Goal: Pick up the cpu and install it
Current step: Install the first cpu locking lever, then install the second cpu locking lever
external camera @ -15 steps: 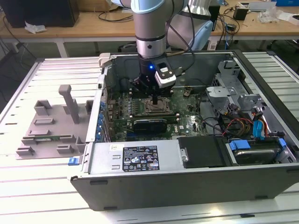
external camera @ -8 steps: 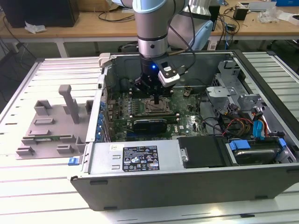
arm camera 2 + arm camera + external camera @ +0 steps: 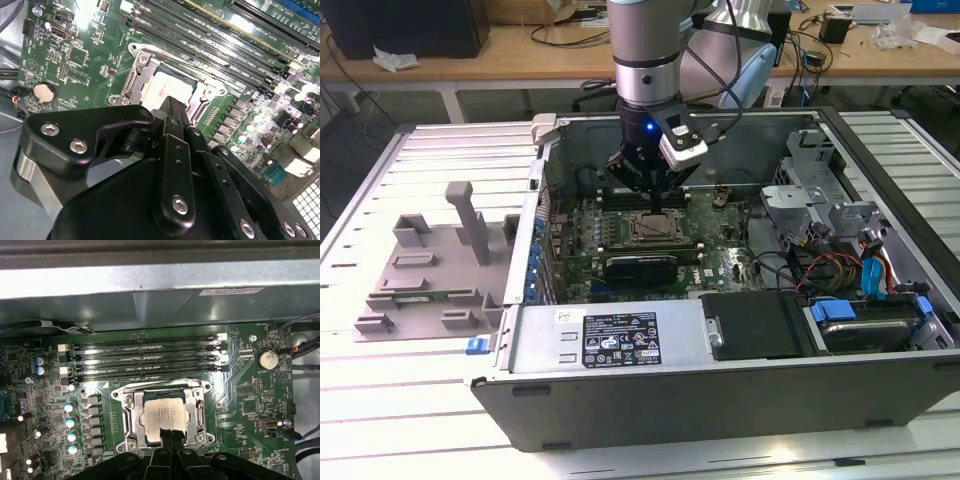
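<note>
Cpu [image 3: 163,414], light, stiff and fragile underneath, best taken by its edges, lies flat in the motherboard socket [image 3: 131,416], with the gripper [image 3: 170,436] just above, jaws seemingly pressed together, empty.

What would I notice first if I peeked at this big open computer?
First, the robot arm reaching down into the open computer case, with its gripper low over the middle of the green motherboard. In both wrist views the shiny silver cpu sits inside the socket frame, just past the gripper's black tip. On the exterior view's left, grey fixture blocks stand on the table.
</note>
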Tool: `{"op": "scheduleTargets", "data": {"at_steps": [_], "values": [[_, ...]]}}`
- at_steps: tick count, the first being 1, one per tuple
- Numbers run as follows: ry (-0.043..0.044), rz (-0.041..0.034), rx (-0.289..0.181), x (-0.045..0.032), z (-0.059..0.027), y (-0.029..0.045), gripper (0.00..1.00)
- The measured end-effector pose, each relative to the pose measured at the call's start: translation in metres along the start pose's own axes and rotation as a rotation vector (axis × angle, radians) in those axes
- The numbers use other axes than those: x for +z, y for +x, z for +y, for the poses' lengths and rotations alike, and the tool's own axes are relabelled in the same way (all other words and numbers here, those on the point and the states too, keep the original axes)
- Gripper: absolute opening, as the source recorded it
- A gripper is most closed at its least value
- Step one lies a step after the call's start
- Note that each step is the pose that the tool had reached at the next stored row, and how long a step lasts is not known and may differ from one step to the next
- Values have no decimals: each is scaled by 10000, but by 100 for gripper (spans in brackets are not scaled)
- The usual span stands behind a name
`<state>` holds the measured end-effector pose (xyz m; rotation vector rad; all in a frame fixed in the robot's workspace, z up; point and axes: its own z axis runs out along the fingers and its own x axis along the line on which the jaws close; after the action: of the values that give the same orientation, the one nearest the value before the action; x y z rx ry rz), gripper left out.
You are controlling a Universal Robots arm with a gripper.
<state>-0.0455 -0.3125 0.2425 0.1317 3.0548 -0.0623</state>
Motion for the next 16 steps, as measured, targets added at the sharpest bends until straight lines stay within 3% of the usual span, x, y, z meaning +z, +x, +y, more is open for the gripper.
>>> {"op": "scheduleTargets", "data": {"at_steps": [12, 14, 16], "values": [[3, 2, -2, -9, -5, -1, 11], [1, 1, -2, -7, -21, -3, 11], [0, 1, 1, -4, -94, -8, 11]]}}
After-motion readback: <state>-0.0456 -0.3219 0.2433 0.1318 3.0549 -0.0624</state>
